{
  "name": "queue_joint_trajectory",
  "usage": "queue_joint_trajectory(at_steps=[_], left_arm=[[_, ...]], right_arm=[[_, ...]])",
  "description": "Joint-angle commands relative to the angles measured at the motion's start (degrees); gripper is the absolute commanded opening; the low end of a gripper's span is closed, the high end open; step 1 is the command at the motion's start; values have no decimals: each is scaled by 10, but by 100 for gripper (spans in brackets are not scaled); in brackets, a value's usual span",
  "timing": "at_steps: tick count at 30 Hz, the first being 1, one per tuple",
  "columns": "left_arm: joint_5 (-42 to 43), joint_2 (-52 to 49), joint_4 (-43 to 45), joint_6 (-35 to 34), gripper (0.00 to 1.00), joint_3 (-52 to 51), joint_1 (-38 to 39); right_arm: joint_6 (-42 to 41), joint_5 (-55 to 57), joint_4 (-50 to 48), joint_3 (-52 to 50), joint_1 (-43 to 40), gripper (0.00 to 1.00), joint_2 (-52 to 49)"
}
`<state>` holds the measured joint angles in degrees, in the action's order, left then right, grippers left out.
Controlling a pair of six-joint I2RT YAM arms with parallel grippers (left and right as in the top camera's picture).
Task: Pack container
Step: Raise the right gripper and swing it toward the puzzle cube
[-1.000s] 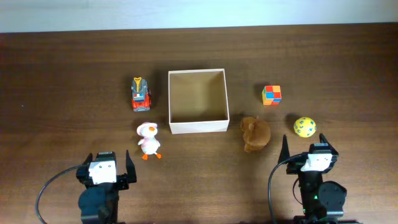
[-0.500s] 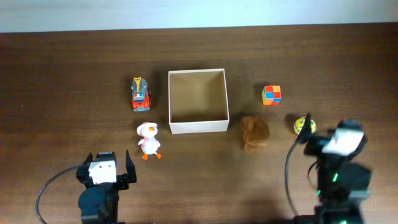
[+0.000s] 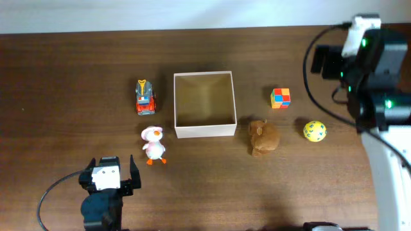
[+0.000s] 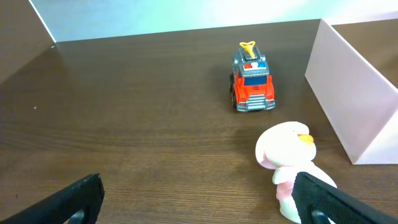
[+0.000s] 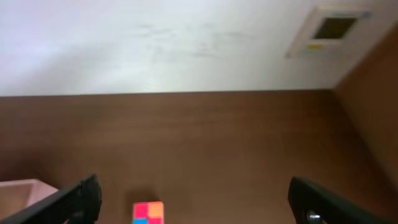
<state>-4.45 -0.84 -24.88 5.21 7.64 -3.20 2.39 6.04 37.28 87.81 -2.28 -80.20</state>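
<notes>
We see the square white-walled cardboard container mid-frame on the dark wooden bench; left fingers and right fingers are both spread wide.

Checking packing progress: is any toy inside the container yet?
No, the container shows only its bare tan floor in the overhead view, while the duck and toy truck sit outside it.

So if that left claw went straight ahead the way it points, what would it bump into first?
Probably the white duck toy, just ahead of one finger of the left gripper; the red toy truck stands further on. Depth is hard to judge.
</notes>
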Motion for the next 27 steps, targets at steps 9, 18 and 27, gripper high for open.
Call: queue_joint_trajectory(at_steps=[9,18,27], left_arm=[[6,3,1,11,99,-4,-3],[6,3,1,11,99,-4,-3],[6,3,1,11,99,-4,-3]], right_arm=[[2,-84,-44,33,-4,99,-36],[2,-66,-35,33,-4,99,-83],[2,-67,-26,33,-4,99,-158]])
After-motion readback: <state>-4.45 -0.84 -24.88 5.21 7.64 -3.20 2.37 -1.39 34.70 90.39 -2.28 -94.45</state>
